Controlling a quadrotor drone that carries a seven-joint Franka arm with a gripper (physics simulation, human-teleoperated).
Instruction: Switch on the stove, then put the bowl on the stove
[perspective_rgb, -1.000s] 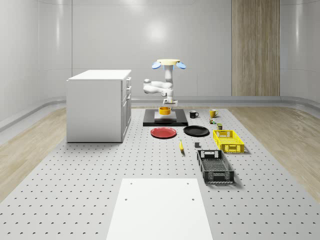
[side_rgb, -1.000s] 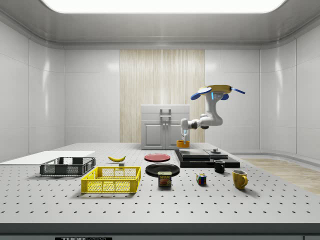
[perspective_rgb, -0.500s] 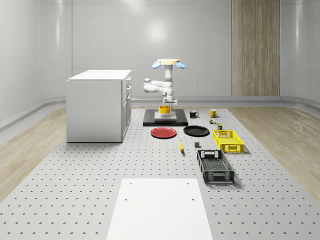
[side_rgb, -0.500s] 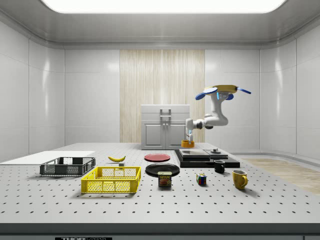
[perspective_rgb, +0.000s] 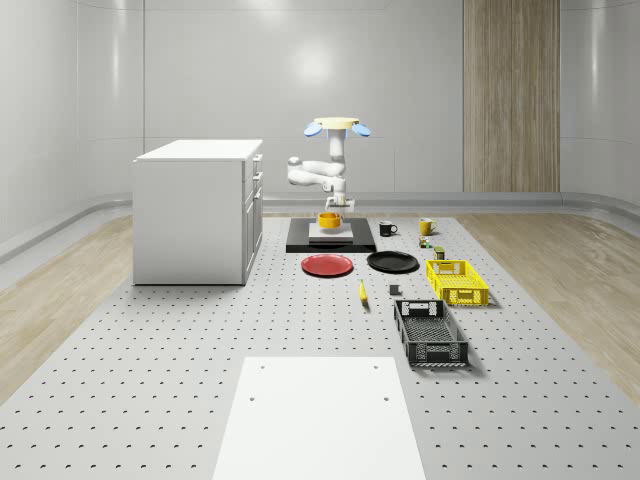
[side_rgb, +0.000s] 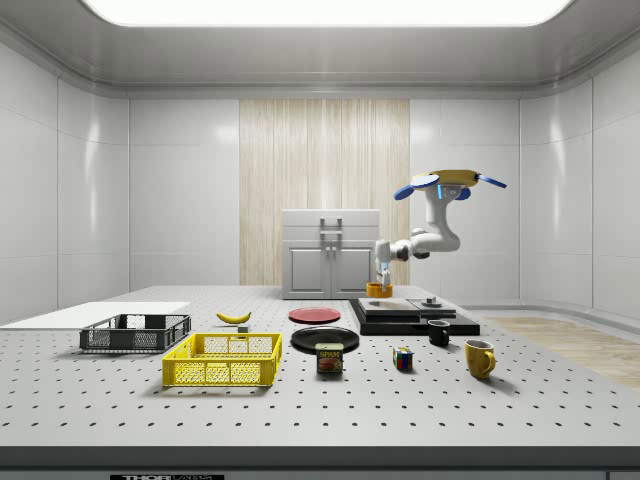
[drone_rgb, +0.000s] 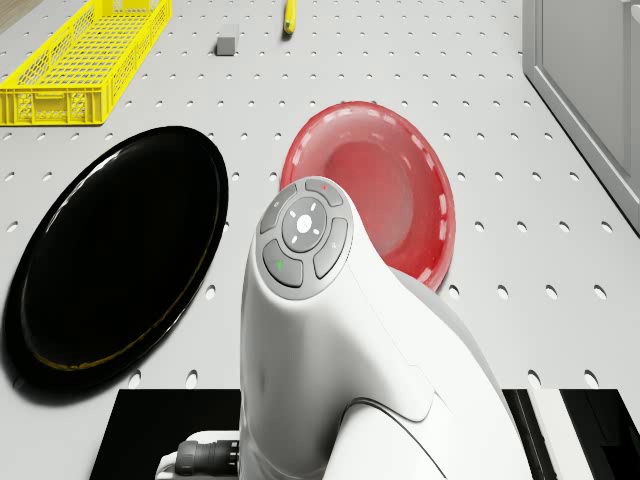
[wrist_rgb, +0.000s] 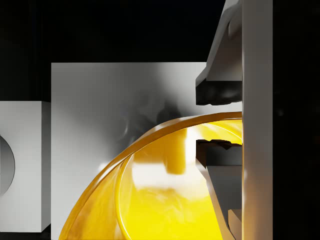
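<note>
With the drone (perspective_rgb: 337, 126) hovering above the far side of the flat black stove (perspective_rgb: 362, 243), my gripper (wrist_rgb: 219, 123) pinches the glossy yellow bowl (wrist_rgb: 165, 190) by its rim just over the stove's grey plate (wrist_rgb: 95, 125), so lower gently and release only once seated.

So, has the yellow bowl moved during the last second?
Yes. In the side view the bowl, held by the gripper, has shifted toward that view's right, further over the stove, measured against the cabinet behind.
</note>
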